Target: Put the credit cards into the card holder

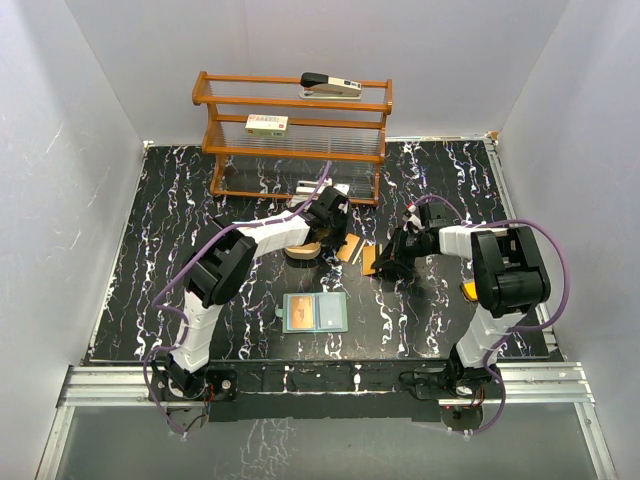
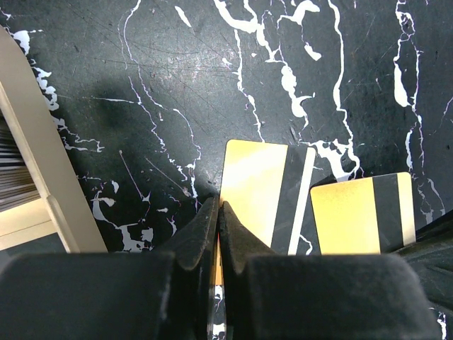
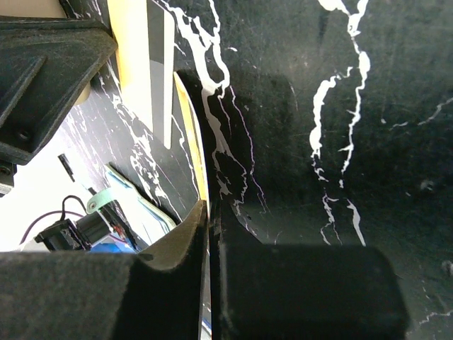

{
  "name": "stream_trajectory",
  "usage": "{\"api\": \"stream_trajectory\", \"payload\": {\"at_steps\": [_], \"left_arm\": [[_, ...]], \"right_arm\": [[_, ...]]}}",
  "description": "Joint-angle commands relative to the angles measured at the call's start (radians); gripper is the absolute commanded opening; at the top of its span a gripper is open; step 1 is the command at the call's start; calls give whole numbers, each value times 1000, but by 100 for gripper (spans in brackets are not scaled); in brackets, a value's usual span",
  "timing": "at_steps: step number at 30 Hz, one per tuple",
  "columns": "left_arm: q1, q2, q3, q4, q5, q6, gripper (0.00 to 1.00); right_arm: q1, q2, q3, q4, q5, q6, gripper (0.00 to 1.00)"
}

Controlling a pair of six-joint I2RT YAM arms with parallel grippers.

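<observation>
— Black white-veined bench (image 1: 150,250), white walls. Progress?
— One gold card is stowed already. Soft sage-green card holder (image 1: 314,312) is laid open, well apart from the other cards. Glossy black-striped gold card (image 2: 258,195) is pinched edgewise by the left claw (image 2: 218,219); second gold card (image 2: 361,212) is clamped by the right claw (image 3: 207,212).

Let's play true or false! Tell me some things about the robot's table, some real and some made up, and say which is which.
1. The stapler sits on top of the wooden rack. True.
2. The card holder is folded shut. False: it lies open on the table.
3. The left gripper pinches a gold card. True.
4. The second gold card is inside the card holder. False: it is outside, pinched by the right gripper.
</observation>
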Motion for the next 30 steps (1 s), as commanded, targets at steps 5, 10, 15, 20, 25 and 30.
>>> {"api": "stream_trajectory", "payload": {"at_steps": [5, 10, 15, 20, 25, 30], "left_arm": [[-11, 48, -30, -172, 1, 25, 0], [-11, 51, -35, -160, 16, 25, 1], [-11, 55, -69, -120, 17, 30, 1], [-11, 67, -79, -94, 35, 32, 2], [-11, 73, -80, -95, 33, 34, 3], [-11, 75, -72, -106, 5, 57, 6]], "right_arm": [[-9, 28, 55, -147, 166, -26, 0], [-8, 106, 86, -141, 128, -33, 0], [-2, 165, 110, -147, 91, -47, 0], [11, 188, 147, -175, 47, -93, 0], [11, 200, 148, -157, -10, -122, 0], [24, 168, 146, -153, -42, -156, 0]]}}
